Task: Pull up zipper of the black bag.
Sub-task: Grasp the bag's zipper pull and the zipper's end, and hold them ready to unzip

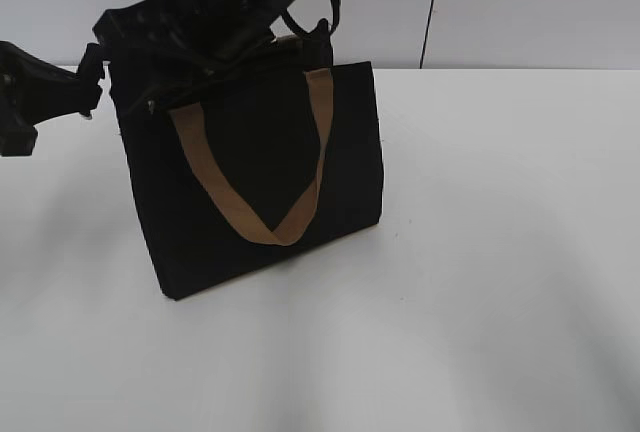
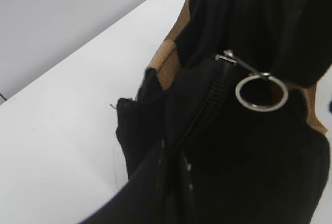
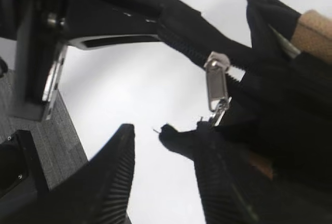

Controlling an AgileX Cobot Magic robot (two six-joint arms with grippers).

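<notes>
The bag (image 1: 255, 177) is standing on the table (image 1: 480, 252), its zipper (image 2: 259, 92) lying near one top end, while the right gripper (image 3: 166, 177) is hovering released beside it and the left gripper's jaws are shut.

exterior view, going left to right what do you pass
left arm → tan strap handle on the black bag → bare white table

A white desk (image 1: 480, 252) is spanning the foreground. Pale grey wall panels (image 1: 530, 7) are standing behind its far edge, a dark vertical seam (image 1: 430, 12) dividing them. Soft shadows are falling near the desk's corners.
</notes>
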